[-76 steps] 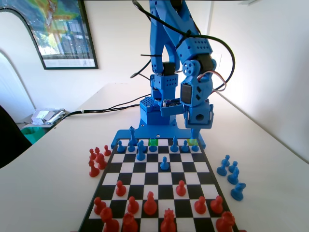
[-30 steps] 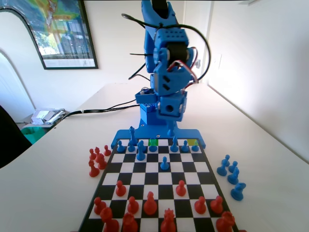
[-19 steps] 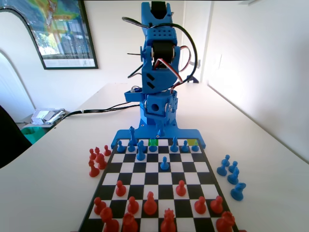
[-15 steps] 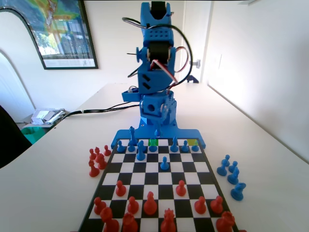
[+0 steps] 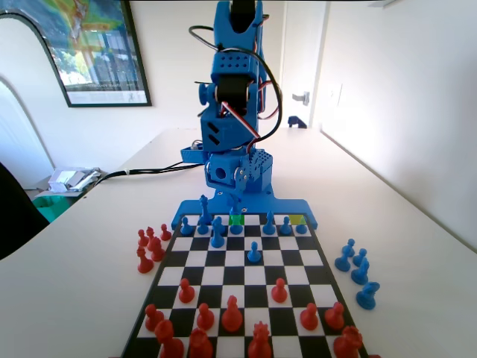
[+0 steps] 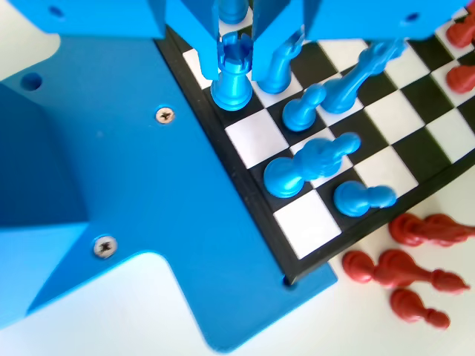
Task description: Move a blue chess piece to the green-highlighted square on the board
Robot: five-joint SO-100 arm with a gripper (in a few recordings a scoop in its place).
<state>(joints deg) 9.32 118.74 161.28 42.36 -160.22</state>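
Note:
My gripper [image 5: 237,195] hangs low over the far row of the board [image 5: 317,257], shut on a small blue chess piece [image 5: 237,203] directly above the green-highlighted square [image 5: 237,220]. In the wrist view the jaws of my gripper [image 6: 236,44] clamp the notched top of the blue chess piece [image 6: 233,74]. Its base sits at the board's [image 6: 304,219] edge row beside the blue base. I cannot tell whether the base touches the board.
A paler yellow-green square [image 5: 297,219] lies to the right in the same row. Blue pieces [image 5: 216,231] crowd the far rows, one blue pawn [image 5: 254,253] stands mid-board, and red pieces [image 5: 232,315] fill the near rows. Off-board are blue pieces [image 5: 354,268] right and red pieces [image 5: 149,246] left.
The arm has swung across from near the yellow-green square to above the green one, carrying the blue piece and coming lower.

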